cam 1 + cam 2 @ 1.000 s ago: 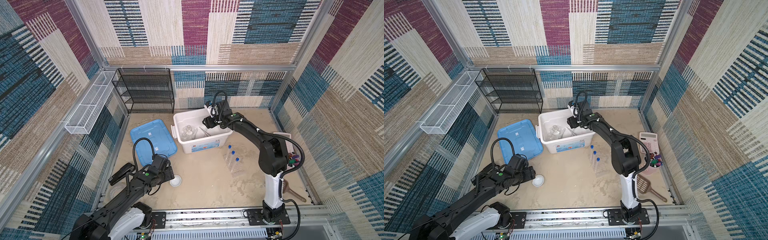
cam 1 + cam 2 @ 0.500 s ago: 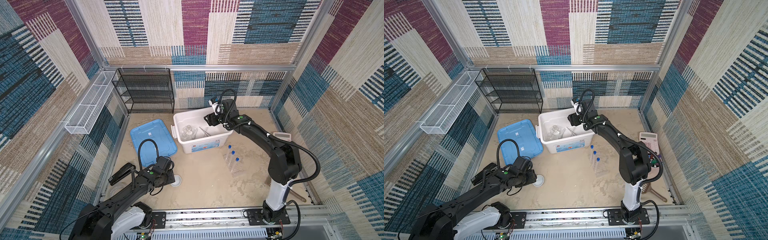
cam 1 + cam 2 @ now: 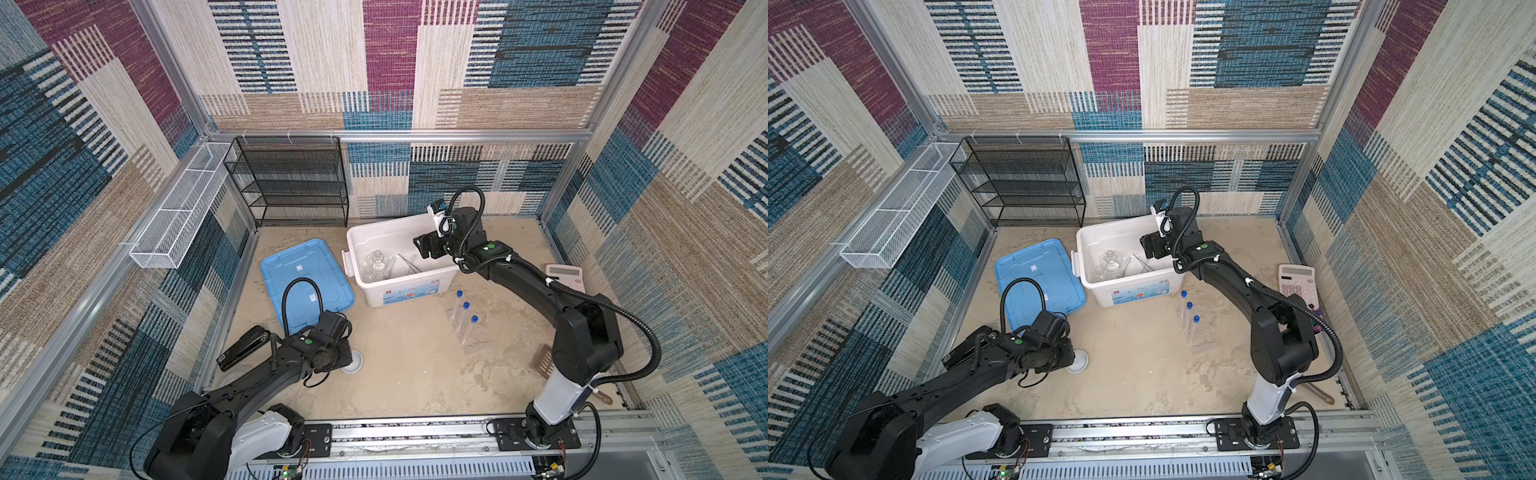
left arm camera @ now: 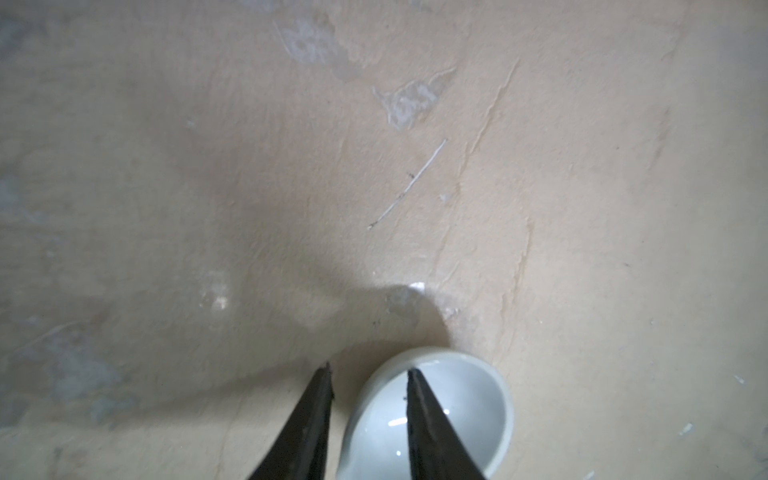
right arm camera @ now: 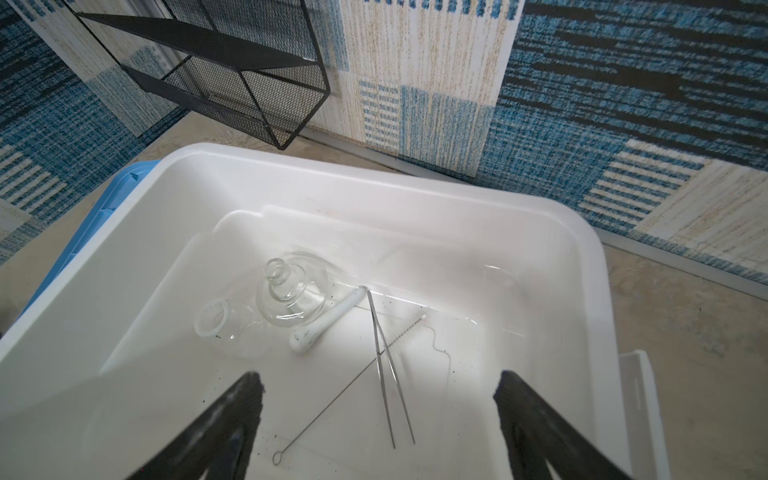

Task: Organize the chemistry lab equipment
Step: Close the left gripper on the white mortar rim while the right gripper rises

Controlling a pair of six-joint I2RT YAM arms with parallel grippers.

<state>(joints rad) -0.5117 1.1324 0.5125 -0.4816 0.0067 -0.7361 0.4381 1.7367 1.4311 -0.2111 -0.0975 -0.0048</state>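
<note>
Scuffed beige tabletop (image 3: 407,374) boxed in by woven patchwork walls. Toward the left front, left gripper (image 4: 369,372) low, jaws narrowly apart astride the rim of the small white bowl (image 4: 457,415), one finger inside, one outside; pinching or not, impossible to tell. Right gripper (image 5: 379,374) spread wide and empty above the white bin (image 5: 374,174) holding pestle (image 5: 328,322), tweezers (image 5: 372,307), thin rod (image 5: 332,403) and glass flasks (image 5: 291,291). Three blue-capped tubes (image 3: 465,316) lying near the bin's front.
</note>
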